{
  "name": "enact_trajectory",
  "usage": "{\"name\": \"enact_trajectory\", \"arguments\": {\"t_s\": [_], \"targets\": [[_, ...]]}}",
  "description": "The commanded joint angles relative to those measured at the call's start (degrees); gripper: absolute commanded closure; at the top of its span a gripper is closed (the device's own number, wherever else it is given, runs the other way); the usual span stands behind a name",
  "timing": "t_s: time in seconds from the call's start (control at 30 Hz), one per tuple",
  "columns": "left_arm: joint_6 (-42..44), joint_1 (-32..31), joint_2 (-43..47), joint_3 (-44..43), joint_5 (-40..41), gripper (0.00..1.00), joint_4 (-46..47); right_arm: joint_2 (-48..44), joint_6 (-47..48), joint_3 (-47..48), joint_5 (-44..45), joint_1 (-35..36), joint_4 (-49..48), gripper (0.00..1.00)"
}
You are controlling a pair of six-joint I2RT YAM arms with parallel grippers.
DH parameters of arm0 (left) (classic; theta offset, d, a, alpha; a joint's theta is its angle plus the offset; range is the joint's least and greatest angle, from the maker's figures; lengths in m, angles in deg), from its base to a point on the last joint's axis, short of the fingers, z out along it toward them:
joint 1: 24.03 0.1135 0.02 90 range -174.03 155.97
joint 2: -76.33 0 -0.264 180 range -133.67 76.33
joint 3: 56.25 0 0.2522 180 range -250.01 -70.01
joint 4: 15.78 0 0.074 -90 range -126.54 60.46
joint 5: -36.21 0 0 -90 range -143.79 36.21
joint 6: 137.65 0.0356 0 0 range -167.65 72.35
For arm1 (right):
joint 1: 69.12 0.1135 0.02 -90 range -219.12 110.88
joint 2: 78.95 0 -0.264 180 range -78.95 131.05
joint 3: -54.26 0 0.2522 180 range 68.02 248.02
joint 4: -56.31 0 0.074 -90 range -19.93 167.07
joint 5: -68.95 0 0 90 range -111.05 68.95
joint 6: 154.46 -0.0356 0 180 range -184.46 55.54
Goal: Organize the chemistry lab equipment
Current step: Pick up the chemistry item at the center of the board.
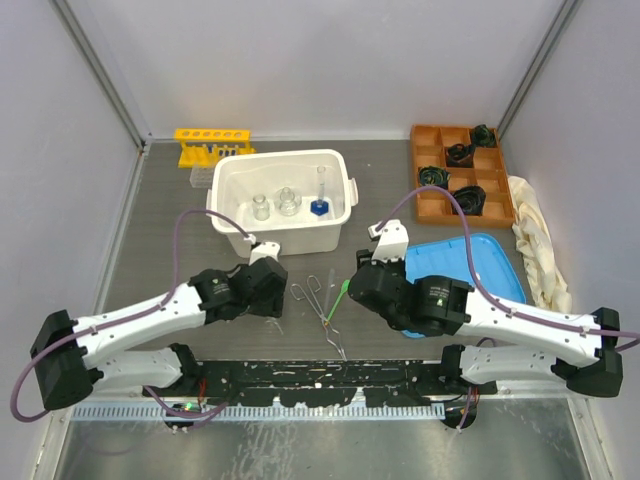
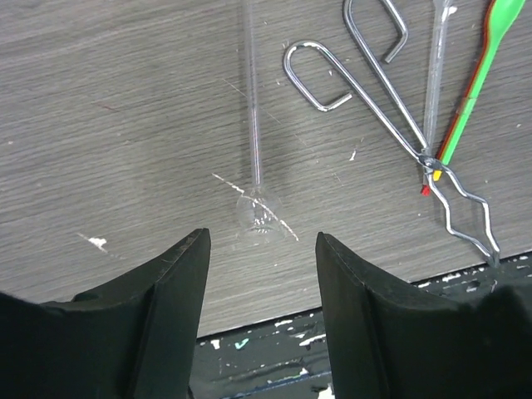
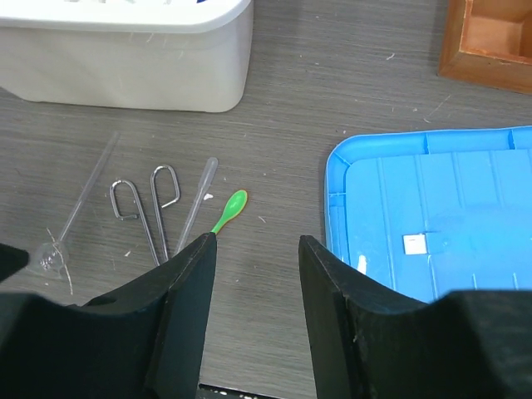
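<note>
Left arm low over the loose tools on the table, right arm held higher, nothing gripped yet.
Biggest worry first: the bin holds the flasks and cylinder, and a careless elbow swing could jolt it. Next, the tongs touch the spatula at the pivot, so lifting one may drag the other. Smallest and touchiest: the glass tube, its bulb on the table just ahead of the left fingers, could roll away or crack under a hard pinch. Those left fingers are spread, empty, touching nothing. The right fingers are parted too, empty, hovering between the spatula and the blue tray.
</note>
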Motion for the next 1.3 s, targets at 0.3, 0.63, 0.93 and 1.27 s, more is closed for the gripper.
{"name": "enact_trajectory", "arguments": {"t_s": [0.3, 0.63, 0.93, 1.27], "targets": [[-0.96, -0.09, -12.23, 1.5, -1.85, 0.45, 12.55, -0.09, 1.67, -2.7, 2.48, 0.32, -7.91, 0.49], [0.52, -0.07, -19.61, 1.0, 0.08, 0.46, 15.27, 0.84, 1.45, -3.42, 1.58, 0.37, -8.72, 0.49], [2.75, 0.14, -18.47, 2.4, 5.24, 0.49, 17.12, 1.65, 1.51, -3.78, 1.23, 0.37, -9.32, 0.49], [5.18, 1.29, -24.63, 1.7, 2.66, 0.65, 19.74, 1.61, 2.07, -4.11, 0.91, 0.37, -9.6, 0.49]]}}
